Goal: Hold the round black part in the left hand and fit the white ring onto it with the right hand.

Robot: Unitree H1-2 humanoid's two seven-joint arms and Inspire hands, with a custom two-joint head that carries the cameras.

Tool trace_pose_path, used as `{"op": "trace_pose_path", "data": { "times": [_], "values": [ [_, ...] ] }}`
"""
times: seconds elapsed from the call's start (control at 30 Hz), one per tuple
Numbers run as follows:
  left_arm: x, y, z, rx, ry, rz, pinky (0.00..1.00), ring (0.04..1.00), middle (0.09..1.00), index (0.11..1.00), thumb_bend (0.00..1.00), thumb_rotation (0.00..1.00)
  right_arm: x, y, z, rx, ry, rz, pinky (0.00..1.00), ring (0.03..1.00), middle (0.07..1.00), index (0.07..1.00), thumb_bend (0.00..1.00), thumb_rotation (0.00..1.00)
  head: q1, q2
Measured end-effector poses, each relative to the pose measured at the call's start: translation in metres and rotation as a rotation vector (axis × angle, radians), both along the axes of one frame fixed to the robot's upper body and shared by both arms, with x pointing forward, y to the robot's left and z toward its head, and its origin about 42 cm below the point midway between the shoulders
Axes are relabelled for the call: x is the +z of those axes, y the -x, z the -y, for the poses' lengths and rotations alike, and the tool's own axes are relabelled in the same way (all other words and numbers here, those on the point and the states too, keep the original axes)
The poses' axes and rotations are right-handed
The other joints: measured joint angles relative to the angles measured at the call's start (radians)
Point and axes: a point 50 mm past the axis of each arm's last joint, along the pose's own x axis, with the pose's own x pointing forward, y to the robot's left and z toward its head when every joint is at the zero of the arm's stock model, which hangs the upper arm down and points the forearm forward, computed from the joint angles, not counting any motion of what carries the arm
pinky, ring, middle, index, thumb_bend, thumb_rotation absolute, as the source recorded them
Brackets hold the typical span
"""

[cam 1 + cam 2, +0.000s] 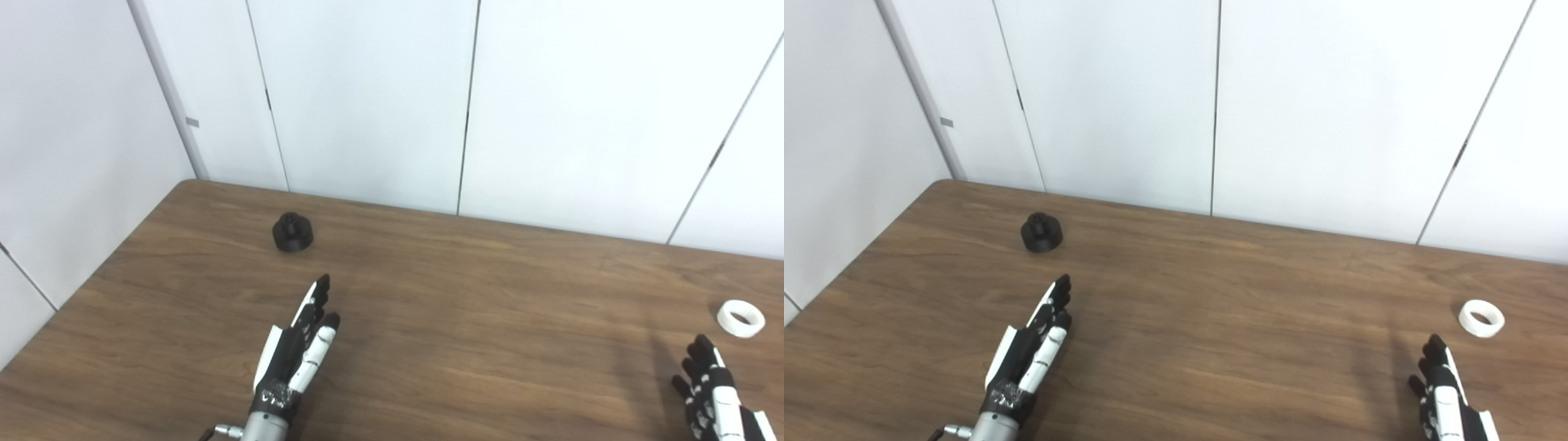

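we note the round black part point(293, 232) sitting upright on the brown table point(465, 294), far left, near the back edge and below the white wall panels point(367, 92); a narrower boss stands up from its wider base, which we judge is the seat the ring is meant to slide over. the white ring point(741, 318) lies flat on the table at the right side, hole facing up, well apart from the black part. the two pieces seem laid out one per side so that each robot hand can reach its own piece without crossing the other. left robot hand point(298, 349) comes in from the near edge, fingers straight and lying close together, pointing toward the black part but short of it; it holds nothing and touches nothing we can see, hovering over or close to the table surface. right robot hand point(710, 386) is at the near right corner, partly cut off by the picture edge, fingers spread a little and extended toward the ring, which lies just beyond the fingertips; no contact, nothing held. we judge the task to be at its start: neither piece is lifted. next call, in our view, is for the left robot hand to reach farther and close around the wide base, leaving the boss clear.
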Motion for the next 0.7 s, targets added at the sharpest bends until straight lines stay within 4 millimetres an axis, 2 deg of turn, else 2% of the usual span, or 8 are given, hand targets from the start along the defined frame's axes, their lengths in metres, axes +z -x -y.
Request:
{"op": "trace_pose_path", "data": {
  "times": [0.17,0.33,0.43,0.57,0.7],
  "values": [
    [0.0,-0.001,0.0,0.002,-0.008,0.004,1.0,1.0,0.991,1.0,0.56,0.76,0.0,0.0,0.0,0.0,0.001,-0.001,1.0,1.0,1.0,1.0,0.48,1.0,-0.014,-0.005],
    [-0.001,-0.001,0.001,0.012,-0.038,0.003,1.0,1.0,0.986,1.0,0.6,0.61,0.0,0.0,-0.001,0.0,0.005,-0.002,1.0,1.0,1.0,1.0,0.46,1.0,-0.022,-0.011],
    [0.001,-0.002,-0.001,0.029,-0.051,0.003,1.0,1.0,0.984,0.997,0.71,0.51,0.0,0.0,-0.001,0.0,0.005,-0.002,1.0,1.0,1.0,1.0,0.43,1.0,-0.02,-0.012],
    [0.004,-0.003,-0.004,0.063,-0.093,-0.048,1.0,0.987,0.957,0.967,0.84,0.42,0.0,-0.001,-0.002,0.002,0.011,0.0,1.0,1.0,1.0,1.0,0.4,1.0,-0.023,-0.012],
    [0.024,-0.017,-0.026,0.138,-0.207,-0.069,1.0,0.973,0.943,0.944,0.92,0.38,0.0,-0.001,-0.002,0.002,0.017,0.0,1.0,1.0,1.0,1.0,0.39,1.0,-0.026,-0.011]
  ]
}}
